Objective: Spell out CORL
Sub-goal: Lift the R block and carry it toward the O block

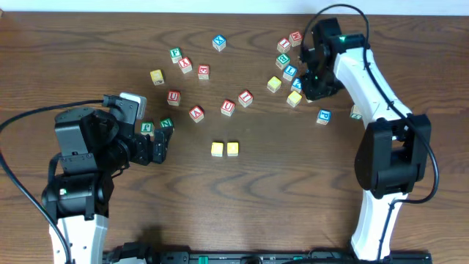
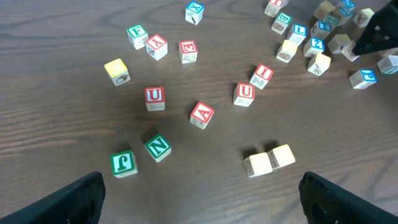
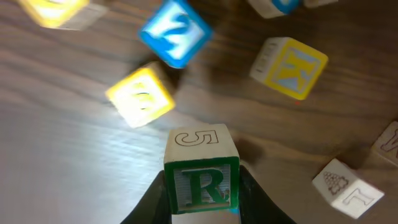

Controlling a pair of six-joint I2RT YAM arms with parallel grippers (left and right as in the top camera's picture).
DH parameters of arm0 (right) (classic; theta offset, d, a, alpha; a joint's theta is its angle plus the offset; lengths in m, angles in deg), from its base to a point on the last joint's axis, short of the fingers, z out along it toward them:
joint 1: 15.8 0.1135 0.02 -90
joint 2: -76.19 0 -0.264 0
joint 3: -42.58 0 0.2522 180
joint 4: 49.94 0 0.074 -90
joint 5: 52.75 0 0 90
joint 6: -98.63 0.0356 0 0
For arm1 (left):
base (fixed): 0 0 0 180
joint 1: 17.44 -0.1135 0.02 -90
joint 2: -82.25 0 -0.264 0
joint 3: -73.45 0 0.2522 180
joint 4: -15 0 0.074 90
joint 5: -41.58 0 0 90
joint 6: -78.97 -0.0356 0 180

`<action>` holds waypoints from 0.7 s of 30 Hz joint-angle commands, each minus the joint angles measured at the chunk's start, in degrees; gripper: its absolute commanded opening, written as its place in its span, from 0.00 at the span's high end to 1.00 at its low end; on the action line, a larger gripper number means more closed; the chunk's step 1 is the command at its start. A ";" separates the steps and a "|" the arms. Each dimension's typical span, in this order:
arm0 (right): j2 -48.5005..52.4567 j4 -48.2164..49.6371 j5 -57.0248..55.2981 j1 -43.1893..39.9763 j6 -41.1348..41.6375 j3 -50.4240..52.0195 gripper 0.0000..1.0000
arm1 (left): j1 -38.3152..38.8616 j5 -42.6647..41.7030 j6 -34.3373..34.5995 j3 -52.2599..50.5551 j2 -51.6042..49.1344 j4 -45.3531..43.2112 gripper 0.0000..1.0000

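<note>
- green R cube (image 3: 201, 180), far right: a green-framed "R" on its front face and an outlined "5" on its top face.
- yellow K cube (image 3: 289, 66), just beyond it to the right: "K" in a yellow frame.
- green J cube (image 2: 123, 163) and green N cube (image 2: 158, 147), near left, side by side: "J" and "N".
- Across the middle, left to right: first red U cube (image 2: 155, 97) "U", red A cube (image 2: 201, 114) "A", second red U cube (image 2: 245, 94) "U", red I cube (image 2: 262, 75) "I".
- Far left: green F cube (image 2: 135, 35) "F", red E cube (image 2: 188, 51) "E", blue X cube (image 2: 194, 11) "X".
- Far right cluster: blue L cube (image 2: 299, 31), seemingly "L"; the other letters there are too small to read.
</note>
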 commanded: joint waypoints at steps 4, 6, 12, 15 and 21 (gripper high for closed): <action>-5.22 -2.49 3.98 6.16 6.27 -3.02 0.96 | -0.20 -0.94 -0.94 1.36 0.04 0.20 0.02; -8.02 -2.95 3.91 7.82 7.56 -3.02 0.99 | -0.17 -0.94 -0.94 1.36 0.04 0.20 0.02; -15.34 -3.78 0.98 12.20 10.38 -1.01 0.98 | -0.17 -0.94 -0.94 1.36 0.04 0.17 0.02; -19.71 -2.93 -1.11 15.47 13.11 3.58 0.98 | -0.17 -0.94 -0.94 1.36 0.04 0.17 0.02; -26.16 4.24 -3.96 22.12 21.68 18.03 0.97 | -0.20 -0.94 -0.94 1.36 0.04 0.17 0.02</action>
